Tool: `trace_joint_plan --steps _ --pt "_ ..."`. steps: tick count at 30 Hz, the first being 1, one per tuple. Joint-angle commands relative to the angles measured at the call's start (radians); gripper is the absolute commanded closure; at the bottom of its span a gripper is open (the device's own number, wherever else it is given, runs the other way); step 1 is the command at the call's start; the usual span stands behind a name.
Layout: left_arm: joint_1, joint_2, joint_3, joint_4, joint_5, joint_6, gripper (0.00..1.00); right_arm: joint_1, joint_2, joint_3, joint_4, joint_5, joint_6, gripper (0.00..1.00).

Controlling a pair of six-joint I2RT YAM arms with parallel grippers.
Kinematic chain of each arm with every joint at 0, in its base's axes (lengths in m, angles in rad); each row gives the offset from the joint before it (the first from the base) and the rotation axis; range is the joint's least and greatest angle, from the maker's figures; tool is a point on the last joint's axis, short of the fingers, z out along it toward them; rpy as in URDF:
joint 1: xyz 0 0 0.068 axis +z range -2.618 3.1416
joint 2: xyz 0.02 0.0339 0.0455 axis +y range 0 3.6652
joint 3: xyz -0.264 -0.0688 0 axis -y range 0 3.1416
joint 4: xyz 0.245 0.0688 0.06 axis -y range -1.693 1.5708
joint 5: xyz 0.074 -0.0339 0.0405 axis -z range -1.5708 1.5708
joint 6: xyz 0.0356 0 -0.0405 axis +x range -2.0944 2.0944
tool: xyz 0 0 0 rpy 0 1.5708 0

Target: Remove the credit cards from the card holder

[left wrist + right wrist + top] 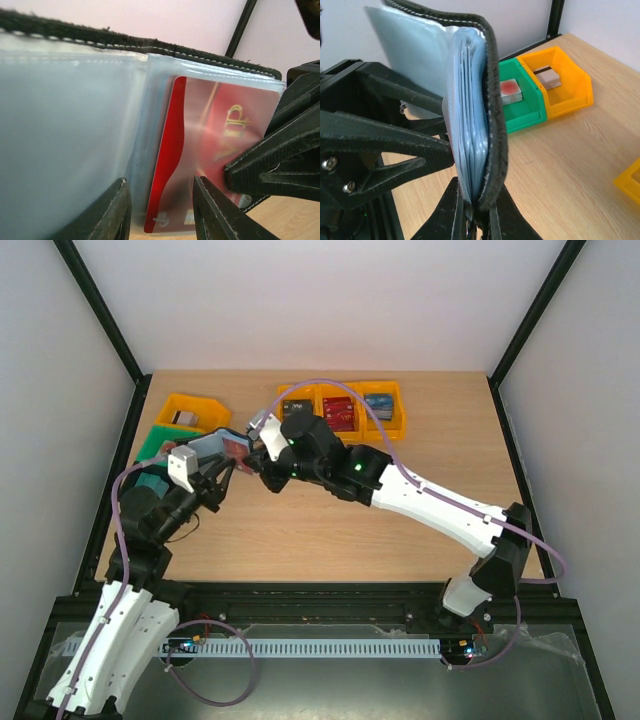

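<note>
The card holder (pixel 212 450) is black with clear grey-blue pockets and hangs open above the table. My right gripper (pixel 477 212) is shut on its right outer edge. A red credit card (pixel 200 150) with gold letters sits in a clear pocket, its left edge showing bare. My left gripper (pixel 160 215) is open, its fingers (pixel 116 212) standing either side of that left edge with a gap showing. From above, the left gripper (pixel 222 478) comes up from below the holder and the right gripper (pixel 255 448) comes from its right. Other credit cards in the pockets are hidden.
An orange bin (pixel 193 412) and a green bin (pixel 158 445) stand at the back left, close behind the holder. A row of three orange bins (pixel 395 415) at the back holds card-like things. The right arm (pixel 430 502) crosses the table's middle.
</note>
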State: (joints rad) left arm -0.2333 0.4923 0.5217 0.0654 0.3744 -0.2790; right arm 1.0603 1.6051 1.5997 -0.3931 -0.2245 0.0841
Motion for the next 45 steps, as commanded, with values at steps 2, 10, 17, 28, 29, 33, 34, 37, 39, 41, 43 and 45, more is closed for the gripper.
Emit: trace_joint_plan --steps 2,10,17,28,29,33,34,37,39,41,43,45 --pt "0.028 -0.006 0.003 -0.011 0.009 0.024 0.64 0.005 -0.114 -0.084 0.09 -0.168 -0.123 0.98" --pt "0.028 0.007 0.037 0.039 0.344 0.085 0.72 0.005 -0.177 -0.147 0.104 -0.398 -0.256 0.98" --pt "0.027 0.016 0.075 0.068 0.58 0.1 0.71 -0.002 -0.163 -0.162 0.096 -0.488 -0.323 0.98" --pt "0.009 0.019 0.079 0.126 0.723 0.128 0.82 -0.052 -0.063 -0.114 0.207 -0.479 -0.184 0.98" --pt "0.006 0.02 0.078 0.125 0.716 0.129 0.81 -0.052 -0.052 -0.107 0.213 -0.482 -0.172 0.98" --pt "0.005 0.011 0.085 0.126 0.707 0.142 0.77 -0.051 -0.036 -0.124 0.255 -0.48 -0.135 0.98" --pt "0.006 0.007 0.084 0.139 0.706 0.142 0.74 -0.052 -0.035 -0.131 0.265 -0.484 -0.132 0.98" --pt "0.005 -0.004 0.071 0.218 0.688 0.097 0.67 -0.052 -0.019 -0.139 0.282 -0.501 -0.118 0.98" --pt "0.005 0.0 0.057 0.29 0.671 0.038 0.63 -0.052 -0.004 -0.138 0.284 -0.496 -0.112 0.98" --pt "0.002 0.005 0.036 0.36 0.653 -0.032 0.62 -0.05 0.01 -0.133 0.292 -0.494 -0.101 0.98" --pt "-0.004 0.012 0.016 0.396 0.617 -0.058 0.65 -0.042 0.023 -0.128 0.312 -0.504 -0.087 0.98" --pt "-0.012 0.015 0.007 0.372 0.571 -0.041 0.83 -0.032 0.031 -0.119 0.318 -0.516 -0.087 0.98"
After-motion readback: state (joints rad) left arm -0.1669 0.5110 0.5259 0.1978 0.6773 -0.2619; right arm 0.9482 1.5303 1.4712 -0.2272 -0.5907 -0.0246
